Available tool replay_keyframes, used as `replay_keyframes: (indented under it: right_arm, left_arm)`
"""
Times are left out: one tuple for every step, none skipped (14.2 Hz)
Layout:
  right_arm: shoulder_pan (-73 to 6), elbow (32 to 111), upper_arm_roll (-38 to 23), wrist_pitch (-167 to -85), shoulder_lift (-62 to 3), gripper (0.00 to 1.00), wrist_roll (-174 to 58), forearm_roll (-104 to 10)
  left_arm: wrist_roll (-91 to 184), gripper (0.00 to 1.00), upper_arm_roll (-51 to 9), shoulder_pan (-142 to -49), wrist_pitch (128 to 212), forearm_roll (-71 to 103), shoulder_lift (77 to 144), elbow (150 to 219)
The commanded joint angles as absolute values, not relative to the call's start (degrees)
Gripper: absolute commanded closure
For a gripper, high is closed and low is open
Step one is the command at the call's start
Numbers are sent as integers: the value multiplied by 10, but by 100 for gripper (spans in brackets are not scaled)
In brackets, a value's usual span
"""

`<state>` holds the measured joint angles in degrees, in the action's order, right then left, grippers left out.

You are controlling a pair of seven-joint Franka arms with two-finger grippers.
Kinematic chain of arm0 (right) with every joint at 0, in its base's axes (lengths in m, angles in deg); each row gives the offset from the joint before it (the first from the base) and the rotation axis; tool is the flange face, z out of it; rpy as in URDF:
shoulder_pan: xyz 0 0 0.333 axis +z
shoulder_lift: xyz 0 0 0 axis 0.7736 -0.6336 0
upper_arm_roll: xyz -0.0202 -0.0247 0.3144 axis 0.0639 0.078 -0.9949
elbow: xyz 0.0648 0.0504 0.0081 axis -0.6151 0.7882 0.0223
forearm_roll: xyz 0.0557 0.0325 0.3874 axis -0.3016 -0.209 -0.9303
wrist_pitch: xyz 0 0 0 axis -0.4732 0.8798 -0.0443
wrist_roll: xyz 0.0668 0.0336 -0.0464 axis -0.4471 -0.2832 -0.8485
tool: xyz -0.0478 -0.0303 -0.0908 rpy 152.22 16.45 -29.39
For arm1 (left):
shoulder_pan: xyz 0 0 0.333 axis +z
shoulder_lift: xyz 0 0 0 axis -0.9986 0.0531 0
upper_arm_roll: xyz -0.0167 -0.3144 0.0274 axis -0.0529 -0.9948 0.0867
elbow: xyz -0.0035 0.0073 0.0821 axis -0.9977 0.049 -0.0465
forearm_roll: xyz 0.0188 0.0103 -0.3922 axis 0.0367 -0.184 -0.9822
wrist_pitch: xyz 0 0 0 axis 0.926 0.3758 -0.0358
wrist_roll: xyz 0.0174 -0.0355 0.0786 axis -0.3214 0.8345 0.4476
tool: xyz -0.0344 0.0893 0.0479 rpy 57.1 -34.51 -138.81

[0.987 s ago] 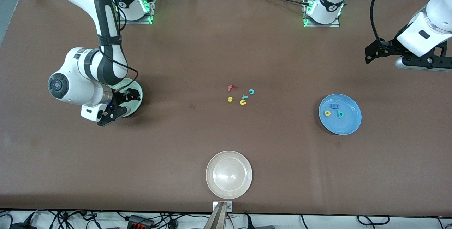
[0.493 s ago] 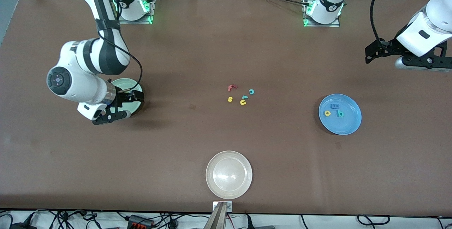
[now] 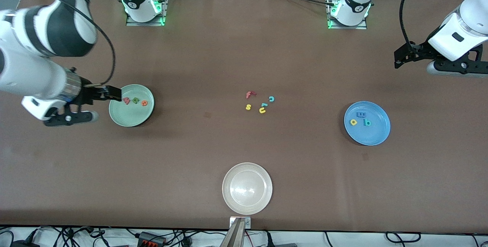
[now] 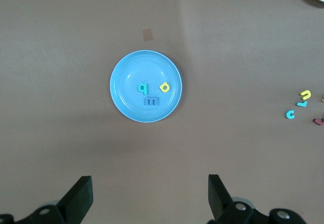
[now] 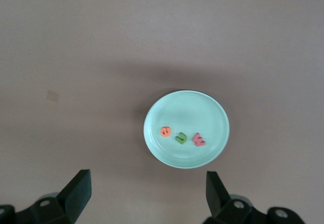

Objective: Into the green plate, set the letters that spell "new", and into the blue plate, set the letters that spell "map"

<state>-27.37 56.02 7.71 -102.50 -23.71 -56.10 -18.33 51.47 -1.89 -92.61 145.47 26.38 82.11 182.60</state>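
The right end effector (image 3: pixel 101 93) hangs with its fingers apart and empty, high above the table and well clear of the green plate (image 3: pixel 131 119), on the side toward the right arm's end of the surface (image 3: pixel 213 48). Inside that plate lie the salmon-red w (image 3: pixel 126 100), the green n (image 3: pixel 135 101) and the orange e (image 3: pixel 144 103), side by side in a short row, so the "new" group reads as delivered. The left end effector (image 4: pixel 150 198) is also spread wide and holds nothing; it waits high over the left arm's end of the surface, with the blue plate (image 3: pixel 377 134) nearer to the front camera than it. That plate contains the blue m (image 3: pixel 361 114), the yellow a (image 3: pixel 353 122) and the teal p (image 3: pixel 366 123), close together near its centre, so the "map" group also appears complete. The distractors remain in a loose cluster at mid-surface: the red f (image 3: pixel 249 94), the yellow s (image 3: pixel 248 106), the yellow u (image 3: pixel 262 110) and the teal c (image 3: pixel 271 98); a further teal piece between the u and the c cannot be identified. The white plate (image 3: pixel 247 188) stands empty, nearest the front camera. Residual hazard: the right end effector is well clear of the green plate's rim, but a low return over it could clip the rim, shift the plate and spill the light foam letters.
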Motion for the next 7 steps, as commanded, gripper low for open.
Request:
replay_keyframes:
  right_arm:
    - [-313,550,55,-1007,-205,0,-532,-161]
    - [-313,550,57,-1007,-196,0,-509,-138]
    - [-313,550,59,-1010,-193,0,-513,-102]
    - [-321,550,59,-1015,-186,0,-513,-82]
    - [-349,550,55,-1026,-183,0,-513,-91]
    - [-376,550,42,-1035,-177,0,-522,-101]
    - [-412,550,22,-1036,-172,0,-536,-104]
  left_arm:
    - [511,0,-18,-928,1459,256,812,1832]
    - [511,0,-18,-928,1459,256,813,1830]
    - [511,0,-18,-928,1459,256,813,1830]
    - [511,0,-18,-928,1459,256,813,1830]
    - [512,0,-17,-928,1459,255,813,1830]
    - [512,0,-17,-927,1459,255,813,1830]
    - [511,0,-17,-927,1459,255,813,1830]
